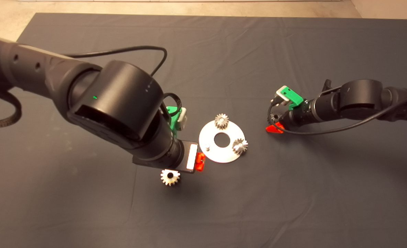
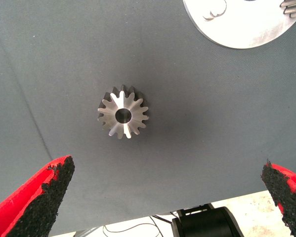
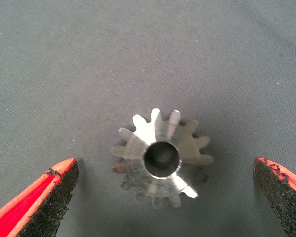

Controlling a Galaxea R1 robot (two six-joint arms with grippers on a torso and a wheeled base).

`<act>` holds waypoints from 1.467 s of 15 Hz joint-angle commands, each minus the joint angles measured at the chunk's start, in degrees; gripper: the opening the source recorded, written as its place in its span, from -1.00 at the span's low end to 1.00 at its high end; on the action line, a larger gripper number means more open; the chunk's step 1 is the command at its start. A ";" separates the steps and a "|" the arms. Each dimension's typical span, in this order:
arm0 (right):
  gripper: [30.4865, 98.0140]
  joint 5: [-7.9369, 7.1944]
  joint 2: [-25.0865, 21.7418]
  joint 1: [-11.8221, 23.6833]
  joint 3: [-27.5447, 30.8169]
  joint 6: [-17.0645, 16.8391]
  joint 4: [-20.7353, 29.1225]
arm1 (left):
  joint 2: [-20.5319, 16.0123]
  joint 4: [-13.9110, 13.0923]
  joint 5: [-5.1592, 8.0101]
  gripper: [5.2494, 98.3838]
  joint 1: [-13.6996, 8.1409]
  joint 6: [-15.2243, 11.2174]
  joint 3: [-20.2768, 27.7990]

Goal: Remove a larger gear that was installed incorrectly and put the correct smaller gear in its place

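left hand (image 2: 165, 197) spread wide over the bright silver toothed larger gear (image 2: 123, 115), lying loose on the tabletop (image 1: 292, 206). right hand (image 3: 165, 197) spread around the smaller bevel gear (image 3: 160, 157). risk: an off-centre pinch tips it. round steel plate (image 1: 210, 151) with two small silver gears (image 1: 221, 121) sits between the hands, crowding the approach.

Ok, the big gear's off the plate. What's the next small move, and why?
Probably lower the right claw and close it on the small gear. Its fingers stand open on either side of that gear on the mat, the plate's peg is bare, and the big gear lies beneath the open left claw.
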 commanded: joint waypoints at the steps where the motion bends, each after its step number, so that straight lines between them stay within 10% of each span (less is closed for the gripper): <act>1: 0.91 0.57 0.16 0.65 -0.38 -0.24 -2.06 | -0.01 -1.04 7.57 0.99 -1.05 -0.38 0.50; 22: 0.03 0.57 0.77 0.92 -0.04 -0.15 -4.08 | -0.03 -1.04 7.57 0.99 -0.97 -0.38 0.51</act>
